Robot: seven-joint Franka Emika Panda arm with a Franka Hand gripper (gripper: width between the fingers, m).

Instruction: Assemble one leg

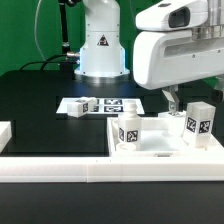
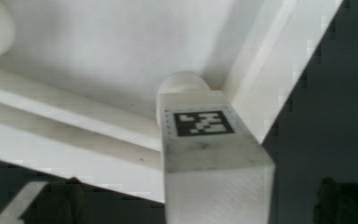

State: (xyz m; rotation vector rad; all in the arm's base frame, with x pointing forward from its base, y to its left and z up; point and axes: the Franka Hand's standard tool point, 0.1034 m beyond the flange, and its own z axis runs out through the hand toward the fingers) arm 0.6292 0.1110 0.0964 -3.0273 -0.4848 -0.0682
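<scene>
**While the claw hangs open, one leg sits right under it**

Where the arm reaches down at the exterior view's right, the gripper (image 1: 172, 103) hangs just above the leg (image 1: 168, 123), a stubby white post standing upright on the big white panel (image 1: 60, 165). From that view it is hard to tell whether the tips touch the post's top. The wrist view is clearer. The leg (image 2: 208, 150) fills the middle, with a square black-and-white tag on the face turned to the camera. One pale fingertip (image 2: 25, 203) shows well off to its side with dark space between them. The other fingertip is too dim to make out. So the jaws stand wide and hold nothing, and the post sits loose between them. Behind the post, the wrist view shows the panel's flat white floor and one of its raised edges running close past the post's far end.

Two more posts like it are on the same panel: a second leg (image 1: 128, 133) nearer the camera toward the exterior view's left, and a third leg (image 1: 200, 122) low behind the first, toward the left. A fourth leg (image 1: 80, 106) sits farther back at the marker board (image 1: 108, 104), which lies flat on the black table (image 1: 40, 95) in front of the arm's base (image 1: 100, 45).
</scene>
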